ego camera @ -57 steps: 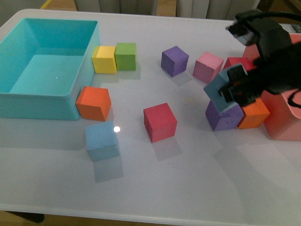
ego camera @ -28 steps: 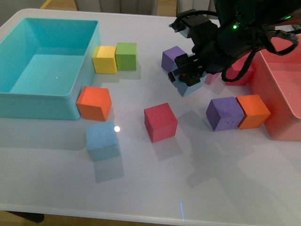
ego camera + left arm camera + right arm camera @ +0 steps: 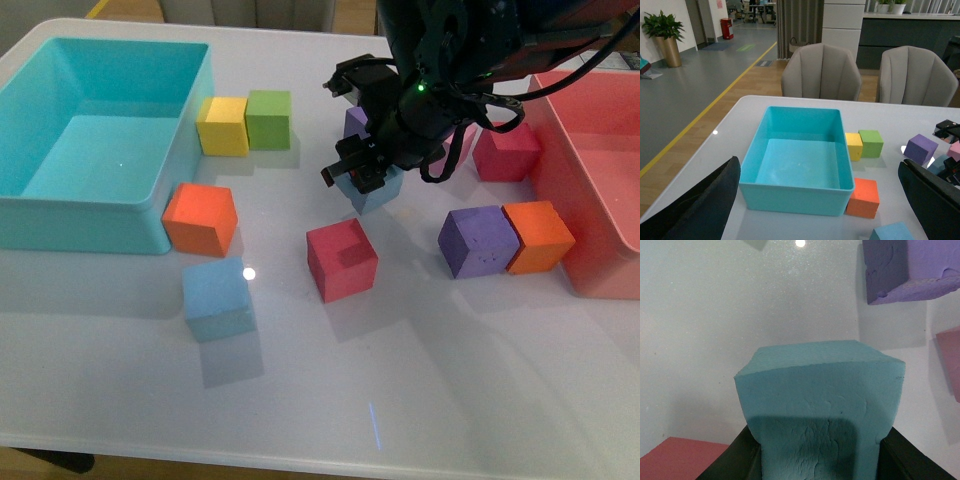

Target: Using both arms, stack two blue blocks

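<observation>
- Right now my right claw [image 3: 362, 172] is clenched on one blue block [image 3: 372, 190]. The right wrist view shows black fingers [image 3: 742, 455] pressed to both sides of it.
- That block is over the middle of the table [image 3: 450, 380], just behind the red block [image 3: 342, 258] and in front of a purple block [image 3: 356, 118] that the arm partly hides. I cannot tell whether it touches the tabletop.
- The second blue block [image 3: 215, 297] lies loose nearer the front edge, just in front of the orange block [image 3: 200, 218] and well apart from the gripped one.
- My left claw [image 3: 817, 167] shows only in its own wrist view. It is released, with the fingers spread wide and nothing between them, and it faces the turquoise bin [image 3: 795, 192].
- The yellow block [image 3: 222, 125] and green block [image 3: 267, 119] sit side by side, touching, beside the bin's far corner.
- A second purple block [image 3: 477, 240] and a second orange block [image 3: 538, 236] touch each other, close to the pink bin [image 3: 600, 260].
</observation>
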